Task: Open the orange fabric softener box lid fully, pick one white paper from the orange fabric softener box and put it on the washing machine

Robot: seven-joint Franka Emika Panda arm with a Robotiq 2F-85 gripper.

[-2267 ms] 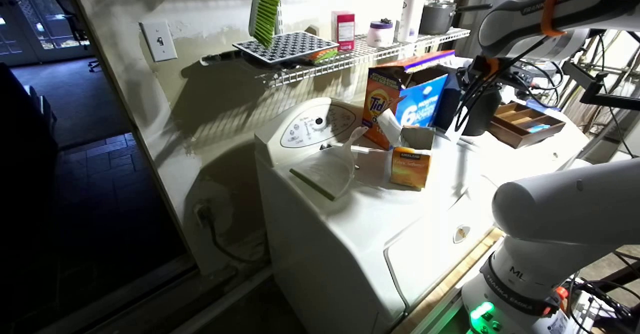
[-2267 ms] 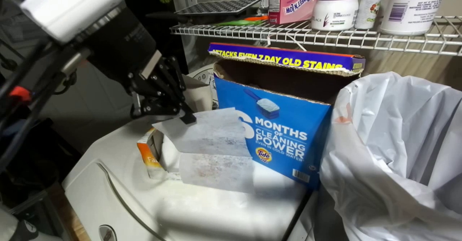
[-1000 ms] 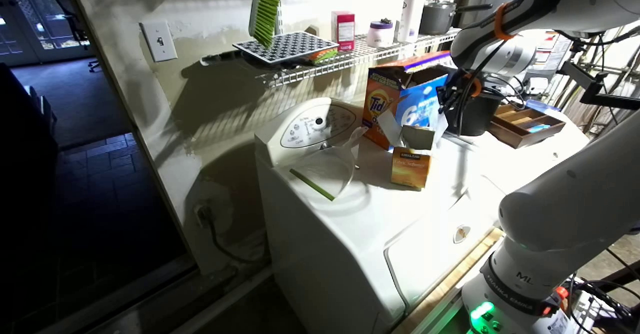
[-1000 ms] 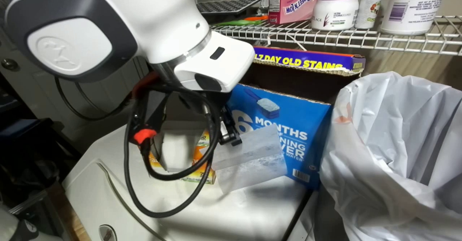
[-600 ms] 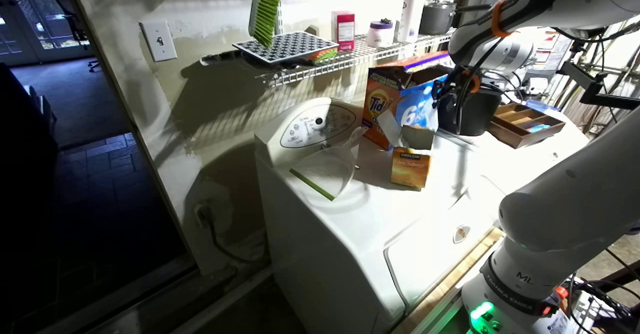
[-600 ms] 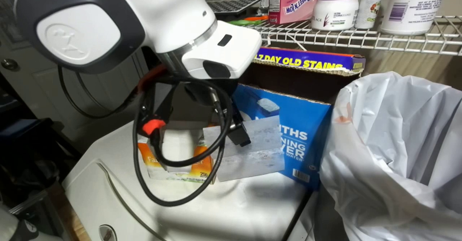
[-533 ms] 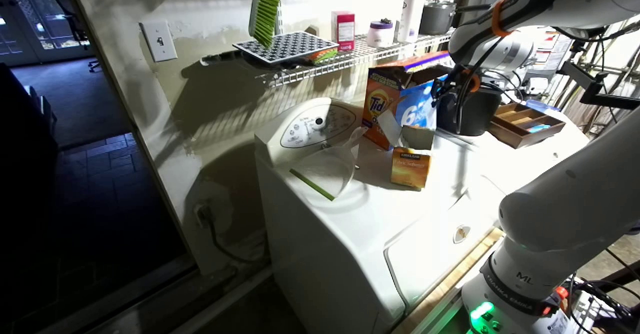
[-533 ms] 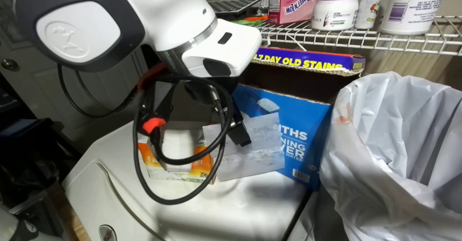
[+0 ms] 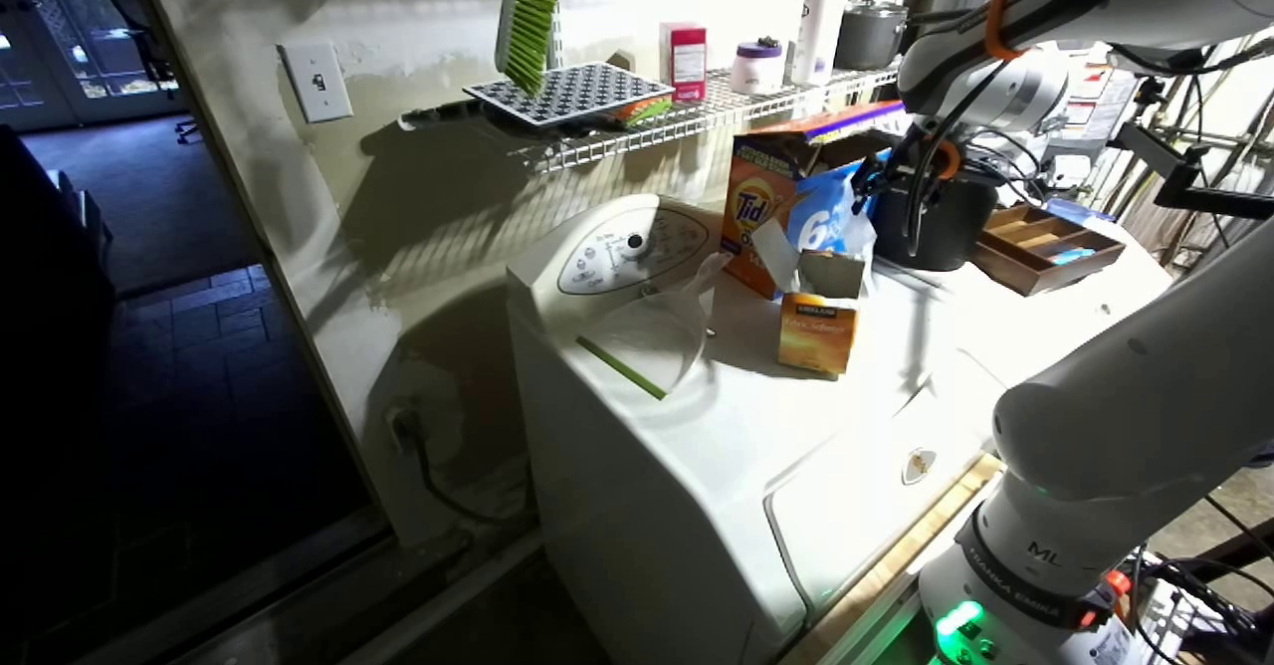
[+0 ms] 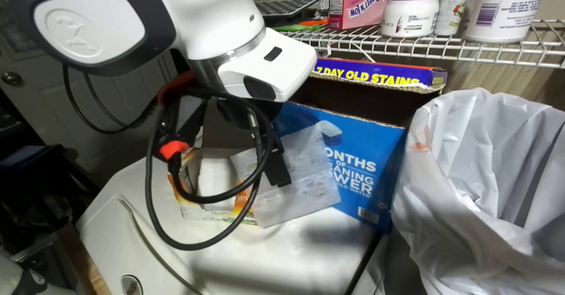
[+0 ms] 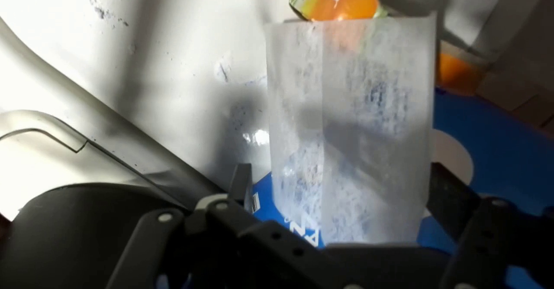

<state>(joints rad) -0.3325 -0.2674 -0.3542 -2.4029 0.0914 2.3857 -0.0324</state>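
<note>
Softener box [image 9: 818,336] with white contents [image 10: 216,176]

Bright light floods the patchy white-and-beige wall [image 9: 617,8], white wire shelf [image 9: 697,120] running along it; past the wall's edge, dark rectangular-tiled floor [image 9: 204,332] stretches toward blue-glowing, glass-paned doors [image 9: 75,18].

Tall orange-and-blue cardboard carton [image 9: 761,207]: "Tid" and big "6". Its blue face [image 10: 353,167] in an exterior view: "ONTHS", "ANING", "WER", "OLD WATER", partly covered, plus barcode [image 10: 367,214]. Its purple flap [image 10: 366,72]: "7 DAY OLD STAINS". Small low orange cardboard box [image 9: 816,336]: "KIRKLAND", blurry "Fabric Softener"; wrist view adds "250", "er". Pink cardboard box [image 10: 364,3]: "Sweet'N Low", upside down. Purple-lidded white jar [image 10: 408,17]: "ULTRA HYDRASOURCE". White robot arm base [image 9: 1035,516]: "ML", "FRANKA EMIKA".
</note>
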